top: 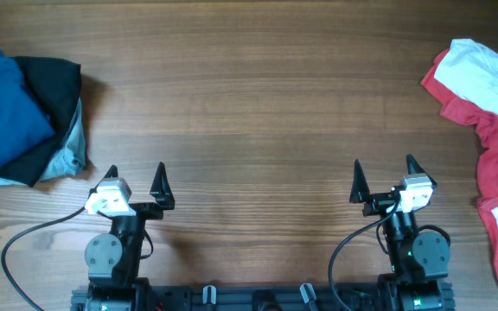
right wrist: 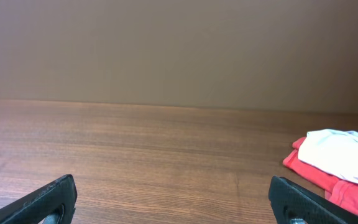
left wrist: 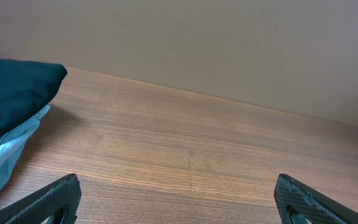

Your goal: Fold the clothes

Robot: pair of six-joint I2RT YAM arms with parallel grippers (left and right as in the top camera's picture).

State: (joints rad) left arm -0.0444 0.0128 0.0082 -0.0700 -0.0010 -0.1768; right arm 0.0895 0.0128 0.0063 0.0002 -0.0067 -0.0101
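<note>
Red-tangled-in-white clothes (top: pixel 491 82) lay right of the right gripper (top: pixel 384 168), gaping empty like the left gripper (top: pixel 137 173); one pinch might drag both.

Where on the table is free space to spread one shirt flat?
The middle of the table is bare: from the dark pile at the left edge to the red and white clothes at the right edge, beyond the left gripper and right gripper. Crowded only at those two edges.
</note>
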